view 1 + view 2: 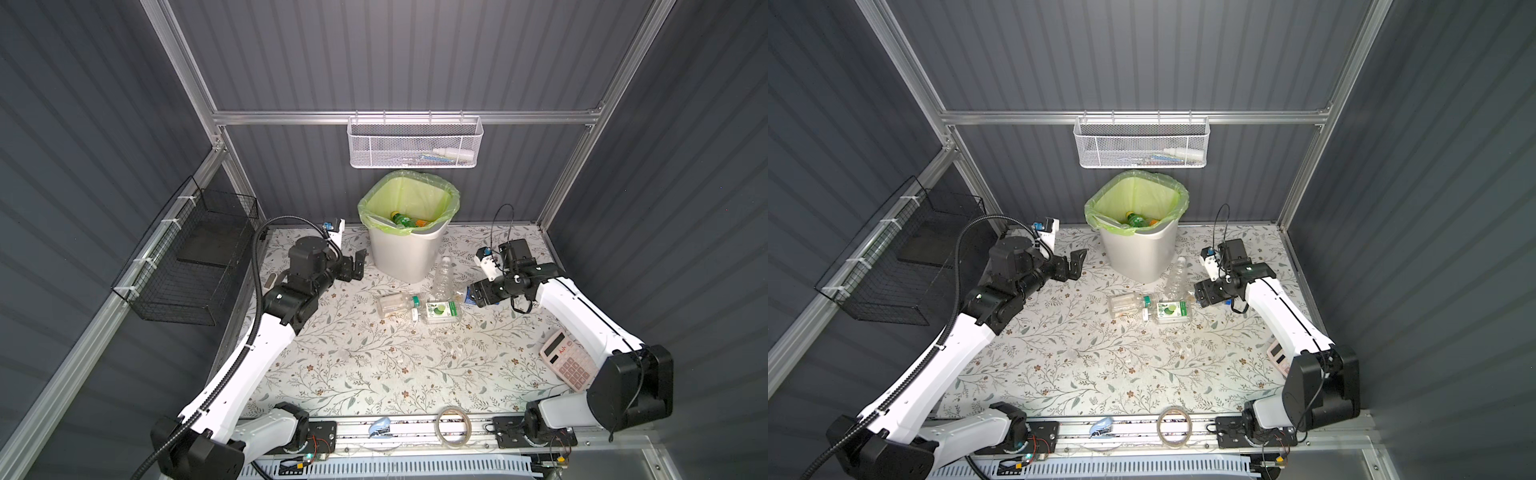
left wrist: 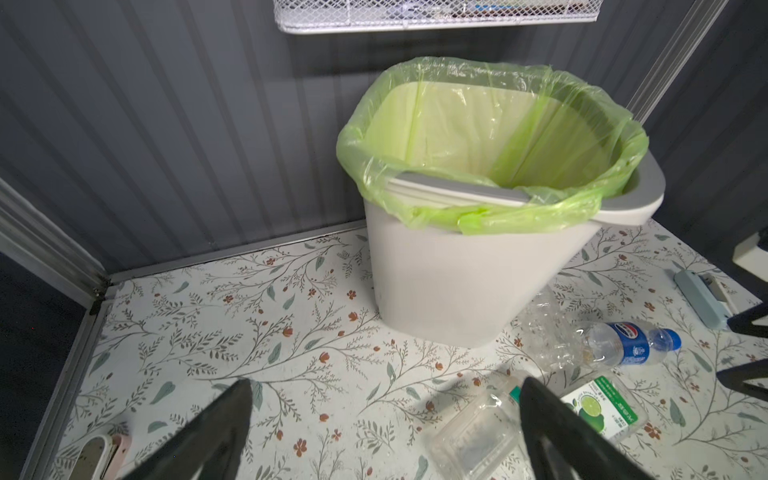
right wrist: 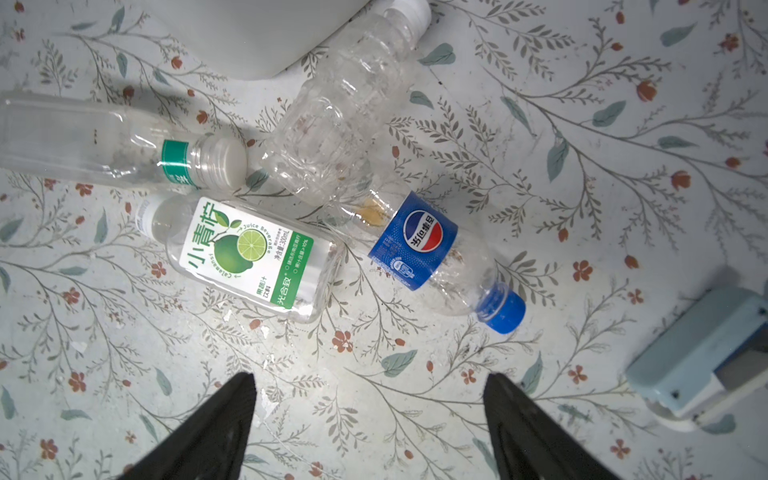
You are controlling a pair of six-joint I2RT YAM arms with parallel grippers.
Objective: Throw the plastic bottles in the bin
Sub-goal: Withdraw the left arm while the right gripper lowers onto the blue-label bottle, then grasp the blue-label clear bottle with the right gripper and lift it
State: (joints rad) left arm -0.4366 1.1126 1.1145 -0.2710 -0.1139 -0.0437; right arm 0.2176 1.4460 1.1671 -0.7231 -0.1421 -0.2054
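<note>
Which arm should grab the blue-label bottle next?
Right. The right gripper hangs open just by the blue-label bottle; the left gripper, open too, sits farther off beside the bin.

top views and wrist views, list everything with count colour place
bin: one, white, green liner, back of table
bottles in bin: count unclear, green and orange showing
unlabelled bottle: one, clear, beside bin
green-banded bottle: one, clear, mid table
lime-label bottle: one, clear, beside it
blue-label bottle: one, clear, blue cap, rightmost
mesh basket: one, white, back rail
small bottle: one, white, inside mesh basket
wire basket: one, black, left wall
calculator: one, white-pink, right edge
tape roll: one, clear, front rail
stapler: one, light blue, front rail
gadget: one, light blue, type unclear, right of bottles
left gripper: one, black, open, left of bin
right gripper: one, black, open, by blue-label bottle
</note>
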